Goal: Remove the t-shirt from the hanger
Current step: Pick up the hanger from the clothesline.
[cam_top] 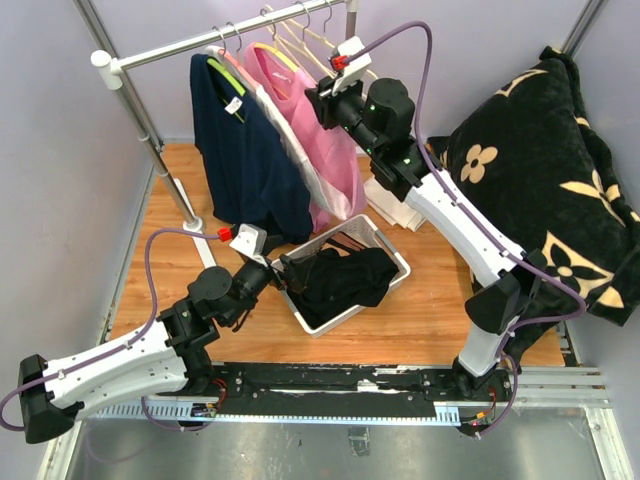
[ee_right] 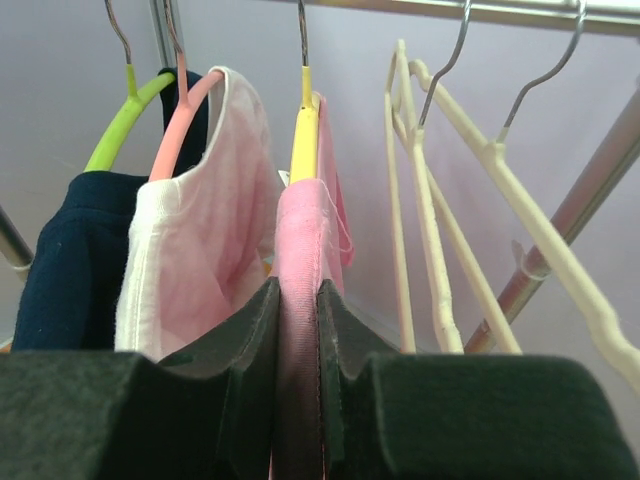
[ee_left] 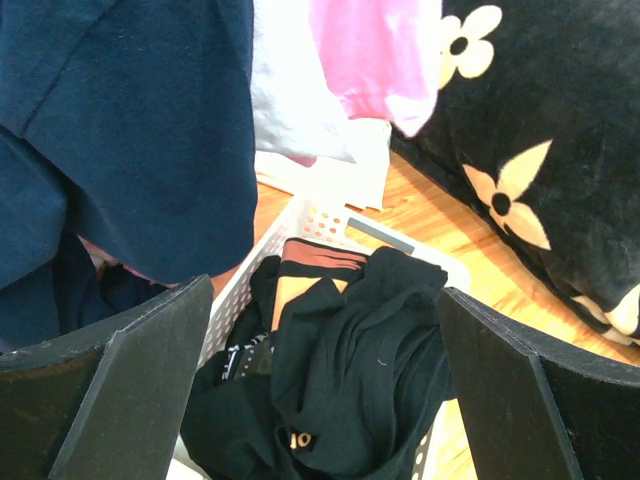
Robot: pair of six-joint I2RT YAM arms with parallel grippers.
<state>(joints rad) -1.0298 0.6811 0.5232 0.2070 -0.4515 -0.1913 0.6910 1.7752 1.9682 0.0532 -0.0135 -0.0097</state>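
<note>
A pink t-shirt [cam_top: 325,140] hangs on a yellow hanger [ee_right: 304,130] from the rail [cam_top: 230,35]. My right gripper [ee_right: 298,300] is shut on the shoulder of the pink t-shirt [ee_right: 300,230], the fabric pinched between both pads just below the hanger's neck. In the top view the right gripper [cam_top: 318,100] is up at the rail. My left gripper [ee_left: 325,290] hangs open low over a white basket [ee_left: 320,215], nothing between its fingers. In the top view the left gripper [cam_top: 285,270] sits at the basket's left side.
A navy t-shirt [cam_top: 245,150] on a green hanger and a white one [ee_right: 200,250] on a pink hanger hang left of the pink one. Empty cream hangers [ee_right: 430,200] hang to its right. The basket [cam_top: 390,250] holds black clothes. A black flowered blanket [cam_top: 540,160] fills the right side.
</note>
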